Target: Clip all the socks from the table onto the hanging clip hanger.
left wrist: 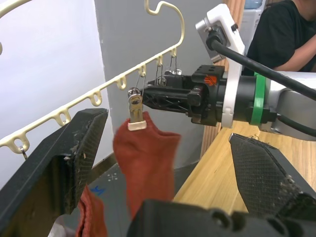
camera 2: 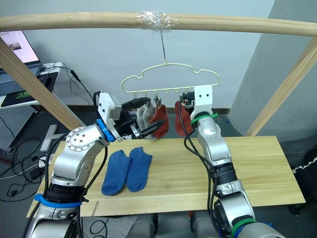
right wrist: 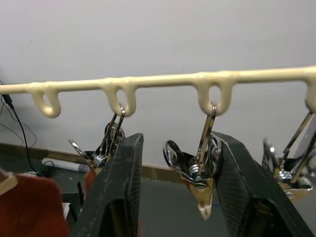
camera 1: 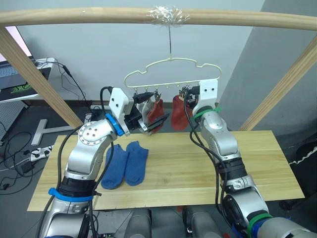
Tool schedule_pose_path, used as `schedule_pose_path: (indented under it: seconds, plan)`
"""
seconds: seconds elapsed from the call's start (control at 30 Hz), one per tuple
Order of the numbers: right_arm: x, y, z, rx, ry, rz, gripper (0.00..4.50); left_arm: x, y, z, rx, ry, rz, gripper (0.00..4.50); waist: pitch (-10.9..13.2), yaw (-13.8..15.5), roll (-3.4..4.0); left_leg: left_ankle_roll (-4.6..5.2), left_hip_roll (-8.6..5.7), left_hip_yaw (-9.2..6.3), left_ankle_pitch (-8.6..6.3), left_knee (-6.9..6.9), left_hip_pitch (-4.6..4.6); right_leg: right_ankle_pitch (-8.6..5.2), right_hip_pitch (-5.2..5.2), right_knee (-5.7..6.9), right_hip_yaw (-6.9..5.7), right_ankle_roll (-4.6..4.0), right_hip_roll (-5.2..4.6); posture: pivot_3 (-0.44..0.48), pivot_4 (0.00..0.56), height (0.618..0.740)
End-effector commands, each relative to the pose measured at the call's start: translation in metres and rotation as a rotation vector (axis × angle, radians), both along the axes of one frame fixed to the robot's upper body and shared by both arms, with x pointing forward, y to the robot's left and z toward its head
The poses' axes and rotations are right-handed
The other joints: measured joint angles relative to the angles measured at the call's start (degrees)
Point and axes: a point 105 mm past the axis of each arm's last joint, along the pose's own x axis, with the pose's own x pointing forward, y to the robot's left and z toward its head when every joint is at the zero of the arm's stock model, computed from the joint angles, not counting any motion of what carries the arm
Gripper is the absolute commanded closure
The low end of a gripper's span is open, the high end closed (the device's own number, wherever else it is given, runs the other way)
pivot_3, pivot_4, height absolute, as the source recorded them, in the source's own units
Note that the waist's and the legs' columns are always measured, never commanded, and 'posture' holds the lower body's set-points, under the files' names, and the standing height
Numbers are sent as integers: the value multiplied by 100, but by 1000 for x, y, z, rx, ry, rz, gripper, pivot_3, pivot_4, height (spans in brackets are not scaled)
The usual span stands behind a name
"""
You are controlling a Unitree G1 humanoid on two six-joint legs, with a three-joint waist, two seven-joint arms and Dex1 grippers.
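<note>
Hidden: grey sock [camera 2: 144, 114] mostly behind left gripper [camera 2: 143, 130].
Left gripper: open wide, holding nothing.
Right gripper [right wrist: 170, 197]: open around a hanger clip [right wrist: 196, 173].
Bench [camera 1: 198, 163]: two blue socks [camera 1: 125, 164].

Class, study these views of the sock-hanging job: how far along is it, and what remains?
Done: the grey socks and rust-red socks hang from the clip hanger.
In hand: no sock is gripped. The left gripper has its jaws open by a clipped red sock; the right gripper has open jaws either side of an empty clip.
Left: two blue socks lie on the table.
</note>
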Motion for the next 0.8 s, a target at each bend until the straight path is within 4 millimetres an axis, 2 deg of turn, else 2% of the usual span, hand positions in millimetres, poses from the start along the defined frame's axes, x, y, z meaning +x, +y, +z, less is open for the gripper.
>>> schedule_pose_path:
  seconds: [0.03,0.27,0.53,0.7,0.8]
  plan:
    - [1,4,20,14,-72,16,2398,-5,-1,26,-50,-70,-24,0,0,-3,0,0,0,0,0,0,0,0,0,0,0,0,0,167,179,740]
    - [7,4,20,12,-76,24,2398,-8,-8,38,-80,-80,-65,0,0,2,0,0,0,0,0,0,0,2,0,1,-1,-2,0,179,174,740]
    - [9,4,19,25,-70,27,2398,-14,-11,41,-96,-74,-88,0,0,3,0,0,0,-1,0,0,0,3,0,2,0,-4,0,181,168,740]
    - [7,4,18,28,-72,29,3899,-15,-12,40,-98,-75,-94,0,0,3,0,0,0,-1,0,1,0,4,0,2,0,-5,0,179,162,740]
    - [7,4,19,25,-76,32,4440,-15,-13,40,-99,-73,-97,0,0,3,0,0,0,-1,0,1,0,4,0,2,0,-5,0,178,162,740]
